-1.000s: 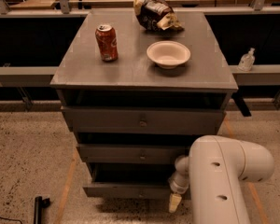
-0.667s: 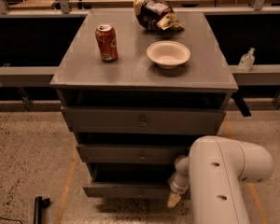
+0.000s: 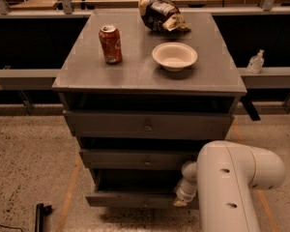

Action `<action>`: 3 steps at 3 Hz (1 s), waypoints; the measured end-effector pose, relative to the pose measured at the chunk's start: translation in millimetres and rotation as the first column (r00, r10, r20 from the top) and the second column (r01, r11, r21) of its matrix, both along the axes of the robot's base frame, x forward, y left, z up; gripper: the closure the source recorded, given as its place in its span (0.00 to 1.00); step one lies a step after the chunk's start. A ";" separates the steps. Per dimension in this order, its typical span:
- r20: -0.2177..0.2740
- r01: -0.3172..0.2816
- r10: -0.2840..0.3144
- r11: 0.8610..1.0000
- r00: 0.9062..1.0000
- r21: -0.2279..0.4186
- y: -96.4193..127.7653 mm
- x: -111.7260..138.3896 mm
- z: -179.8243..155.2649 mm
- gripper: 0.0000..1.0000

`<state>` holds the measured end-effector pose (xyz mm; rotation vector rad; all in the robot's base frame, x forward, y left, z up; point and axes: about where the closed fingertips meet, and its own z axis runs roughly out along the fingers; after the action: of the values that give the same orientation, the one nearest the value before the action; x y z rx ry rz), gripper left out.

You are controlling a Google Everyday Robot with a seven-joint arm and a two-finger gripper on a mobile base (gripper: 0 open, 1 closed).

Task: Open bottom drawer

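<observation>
The bottom drawer (image 3: 130, 199) is the lowest of three grey fronts on the cabinet (image 3: 135, 74). It stands pulled out a little, with a dark gap above its front edge. My gripper (image 3: 180, 202) sits at the right end of that drawer front, hanging from the white wrist (image 3: 187, 180). The bulky white arm (image 3: 232, 187) fills the lower right and hides the drawer's right corner. The drawer's knob is visible.
On the cabinet top stand a red soda can (image 3: 110, 44), a white bowl (image 3: 174, 56) and a crumpled chip bag (image 3: 160, 9). The middle drawer (image 3: 135, 159) and top drawer (image 3: 147, 124) are above. A black object (image 3: 40, 211) lies on the floor at left.
The gripper's tip has crept slightly upward along the drawer's right end. The drawer has come out very slightly, and the items on top stand as before.
</observation>
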<state>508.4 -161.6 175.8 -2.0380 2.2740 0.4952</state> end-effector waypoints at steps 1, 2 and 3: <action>-0.028 0.009 -0.009 1.000 1.000 0.011 2.9 -11.2 3.3 1.00; -0.028 0.009 -0.009 1.000 1.000 0.011 2.8 -11.1 3.3 1.00; -0.028 0.010 -0.009 1.000 1.000 0.012 2.9 -11.3 3.3 1.00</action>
<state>497.2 -158.7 179.2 -2.0269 2.2895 0.5385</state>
